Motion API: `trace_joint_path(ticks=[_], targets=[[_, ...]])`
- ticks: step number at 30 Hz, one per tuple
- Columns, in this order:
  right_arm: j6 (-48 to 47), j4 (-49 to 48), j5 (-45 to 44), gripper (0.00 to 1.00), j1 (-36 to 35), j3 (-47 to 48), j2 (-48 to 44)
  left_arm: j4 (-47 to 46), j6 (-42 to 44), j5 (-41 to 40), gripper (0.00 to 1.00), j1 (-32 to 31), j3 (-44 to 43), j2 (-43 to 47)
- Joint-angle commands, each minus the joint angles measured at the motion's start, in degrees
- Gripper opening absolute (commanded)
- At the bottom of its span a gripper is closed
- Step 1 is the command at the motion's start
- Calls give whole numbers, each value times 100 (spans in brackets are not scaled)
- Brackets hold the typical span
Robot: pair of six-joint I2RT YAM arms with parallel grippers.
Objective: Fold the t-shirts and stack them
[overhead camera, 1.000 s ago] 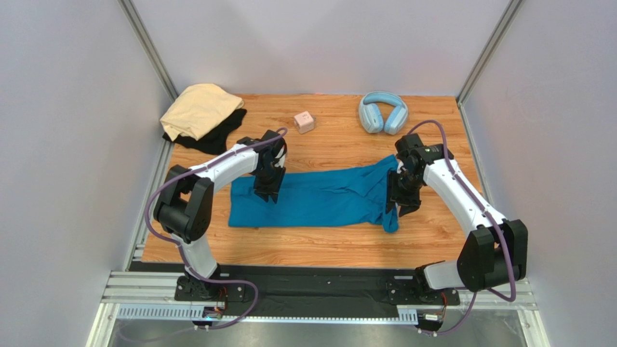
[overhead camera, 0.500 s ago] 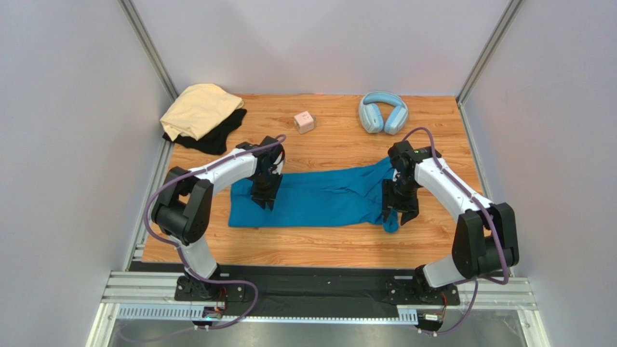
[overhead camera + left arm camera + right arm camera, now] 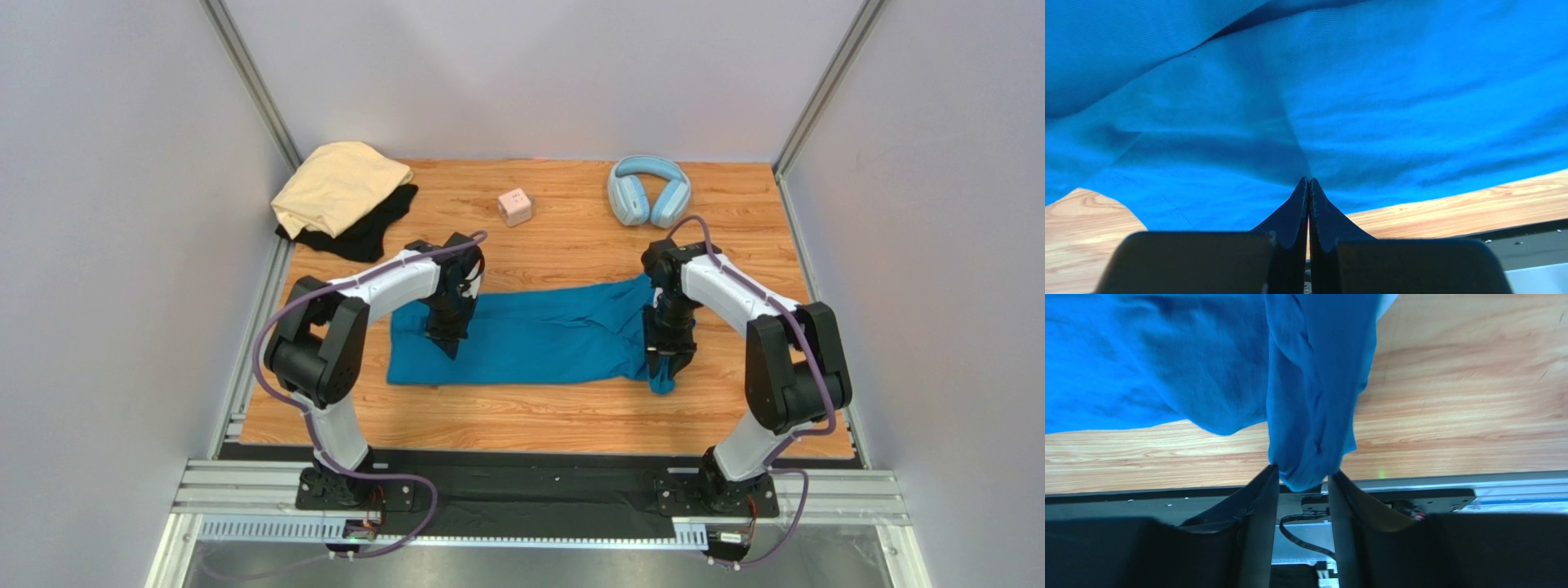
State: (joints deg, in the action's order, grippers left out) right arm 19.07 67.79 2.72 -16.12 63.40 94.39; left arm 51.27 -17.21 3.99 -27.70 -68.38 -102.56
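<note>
Teal-blue t-shirt (image 3: 540, 337) lies as a long band across the table (image 3: 564, 417), its right end bunched and twisted. Pale tan t-shirt (image 3: 337, 184) sits crumpled atop black t-shirt (image 3: 368, 233) in the far-left corner.

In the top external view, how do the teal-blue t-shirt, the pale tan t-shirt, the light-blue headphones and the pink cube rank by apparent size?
Largest to smallest:
1. teal-blue t-shirt, spread out
2. pale tan t-shirt, bunched up
3. light-blue headphones
4. pink cube, clearly the smallest
</note>
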Motion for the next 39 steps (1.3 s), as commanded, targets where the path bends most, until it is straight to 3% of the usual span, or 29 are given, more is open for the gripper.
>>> trace_joint_path(ticks=[1, 3, 6, 11, 21, 35, 39], targets=[[26, -91, -263, 34, -49, 270, 193, 94, -28, -12, 0, -25, -150, -193], [44, -82, -263, 31, -49, 305, 308, 94, -45, -47, 0, -25, -141, -203], [79, -64, -474, 14, -49, 305, 335, 85, -28, -65, 0, -25, -123, -194], [9, 102, -597, 1, -49, 480, 370, 68, 16, -126, 0, -25, -35, -115], [36, 947, -2432, 0, -5, 1395, 431, -29, 51, -153, 0, -16, 422, 52], [18, 1017, -3383, 1, 443, 1570, 923, -143, 227, -153, 0, 195, 844, 342], [166, 1157, -3305, 23, 531, 1886, 1178, -143, 306, -197, 0, 300, 879, 377]])
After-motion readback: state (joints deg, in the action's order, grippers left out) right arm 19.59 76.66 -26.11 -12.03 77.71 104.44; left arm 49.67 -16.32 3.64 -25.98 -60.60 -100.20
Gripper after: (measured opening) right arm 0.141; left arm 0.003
